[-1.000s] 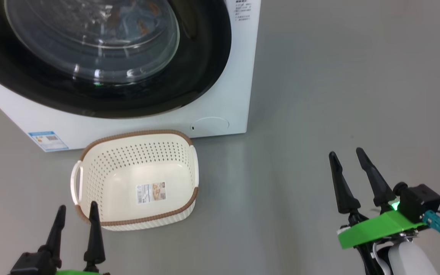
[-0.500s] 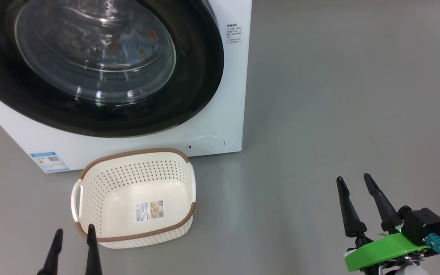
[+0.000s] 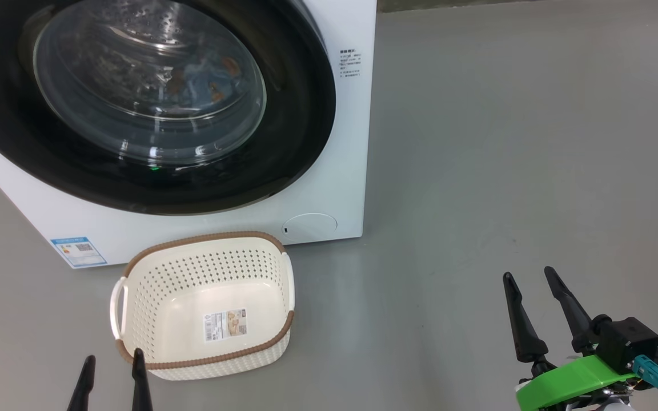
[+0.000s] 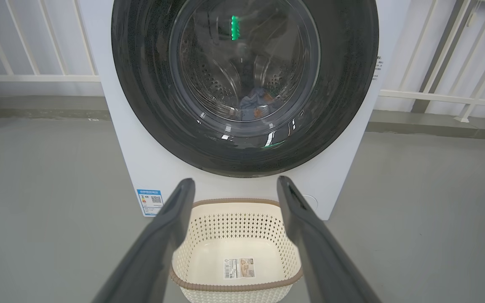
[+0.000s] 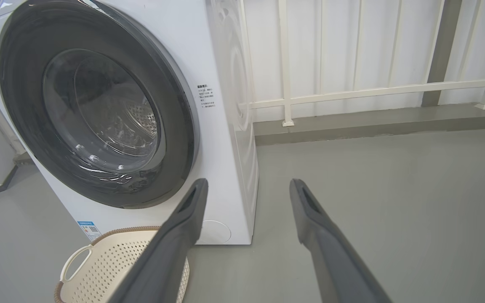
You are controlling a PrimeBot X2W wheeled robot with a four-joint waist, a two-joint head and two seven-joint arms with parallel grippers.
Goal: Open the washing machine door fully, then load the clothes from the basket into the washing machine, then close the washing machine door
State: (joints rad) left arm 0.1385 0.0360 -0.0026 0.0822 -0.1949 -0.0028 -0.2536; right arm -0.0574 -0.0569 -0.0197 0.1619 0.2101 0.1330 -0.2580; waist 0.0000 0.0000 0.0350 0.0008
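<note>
The washing machine (image 3: 340, 171) stands on the floor with its door (image 3: 300, 114) shut, black rim flush against the white front. Through the glass bowl I see the clothes (image 3: 209, 74), blue with orange prints, lying in the drum; the left wrist view also shows the clothes (image 4: 255, 105). The basket (image 3: 203, 268) sits in front of the machine, holding only the label sticker on its floor. My left gripper (image 3: 113, 358) is open just short of the basket's near rim. My right gripper (image 3: 528, 274) hangs open over bare floor to the right, holding nothing.
A blue energy label (image 3: 77, 251) and a round service flap (image 3: 309, 226) mark the machine's lower front. A white railing (image 5: 352, 90) and a low kerb (image 5: 373, 124) run behind the machine. Grey floor spreads to the right.
The head camera has moved, so the machine, basket and both grippers sit lower in the picture and more of the door shows. Both grippers stay open and the basket has not moved.
</note>
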